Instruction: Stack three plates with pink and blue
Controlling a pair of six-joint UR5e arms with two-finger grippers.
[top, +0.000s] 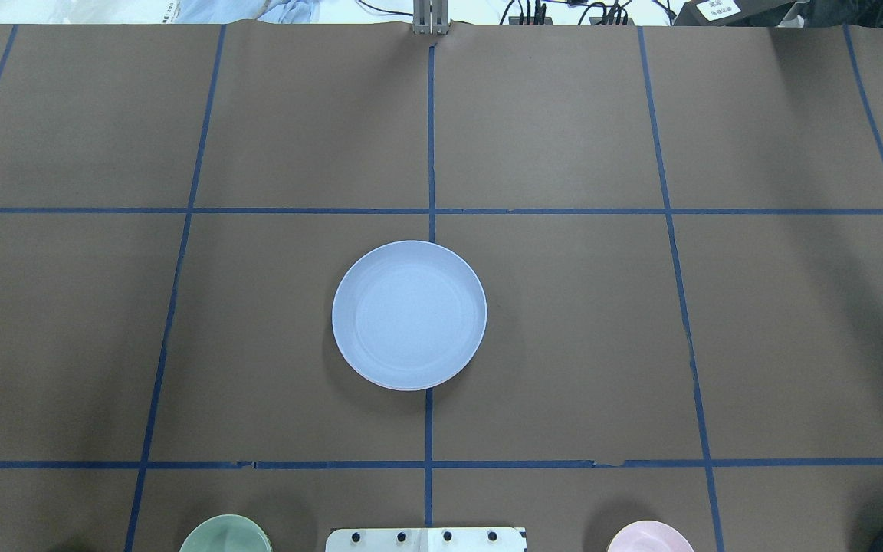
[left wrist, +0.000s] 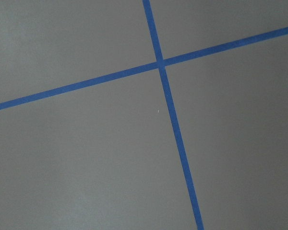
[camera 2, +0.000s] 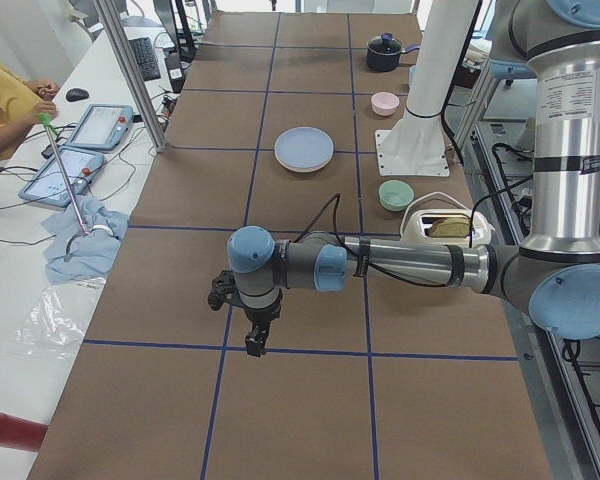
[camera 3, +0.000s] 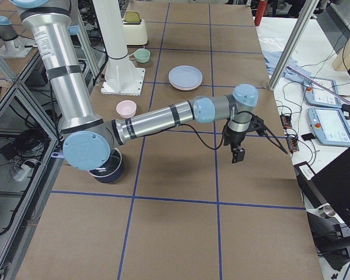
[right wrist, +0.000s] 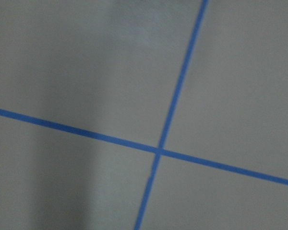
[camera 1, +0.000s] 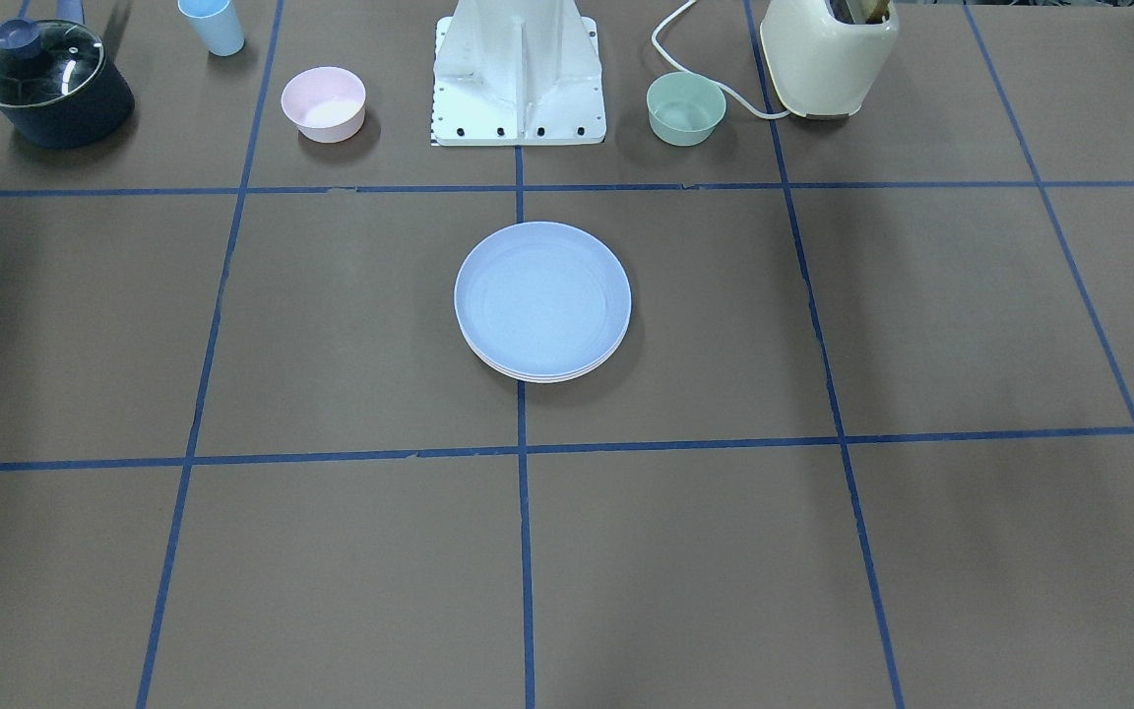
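Observation:
The three plates sit in one stack at the table's middle. The light blue plate (camera 1: 542, 300) is on top. Thin pale rims of the two plates under it (camera 1: 549, 375) show at its near edge. The stack also shows in the overhead view (top: 409, 314) and in both side views (camera 2: 303, 148) (camera 3: 185, 77). My left gripper (camera 2: 255, 341) hangs over bare table far from the stack. My right gripper (camera 3: 238, 154) hangs over bare table at the other end. I cannot tell if either is open or shut. Both wrist views show only table and blue tape.
Along the robot's side stand a lidded dark pot (camera 1: 50, 84), a blue cup (camera 1: 213, 25), a small pink bowl (camera 1: 324, 103), the white robot base (camera 1: 518, 74), a small green bowl (camera 1: 686, 108) and a cream toaster (camera 1: 828, 54). Blue tape lines (camera 1: 523, 453) grid the brown table.

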